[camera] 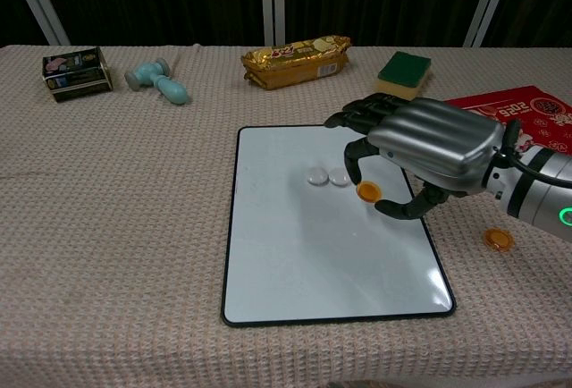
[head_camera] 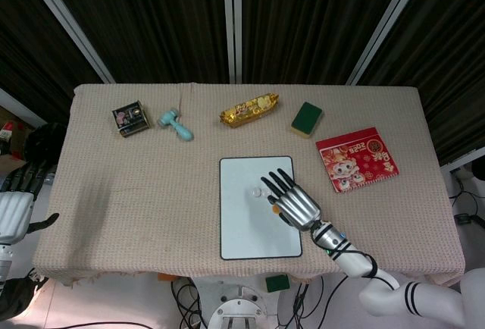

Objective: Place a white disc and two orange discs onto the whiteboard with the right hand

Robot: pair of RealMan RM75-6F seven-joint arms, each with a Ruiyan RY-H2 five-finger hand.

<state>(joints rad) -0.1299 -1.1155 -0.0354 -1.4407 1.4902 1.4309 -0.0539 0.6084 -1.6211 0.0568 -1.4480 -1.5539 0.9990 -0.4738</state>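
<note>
Step in hand: the first orange disc (camera: 367,192) is being brought onto the whiteboard (camera: 304,263); it hangs over the board's right half, just right of the two white discs (camera: 328,176).
Right hand: the right hand (camera: 420,151) reaches over the board from the right, thumb and a fingertip pinching the orange disc, the other fingers spread above it.
Contact: from the chest view the disc looks just clear of the board surface, though it may already be touching; the angle does not settle it.
White discs: side by side and touching each other, near the board's middle.
Second orange disc: the other orange disc (camera: 499,239) lies on the tablecloth (camera: 116,227), right of the board, near the red booklet (head_camera: 356,159).
Left hand: the left hand (head_camera: 15,211) sits off the table's left edge, fingers apart, holding nothing.
Next move: lower the disc flat, part the fingers, then go right for the remaining orange disc.
</note>
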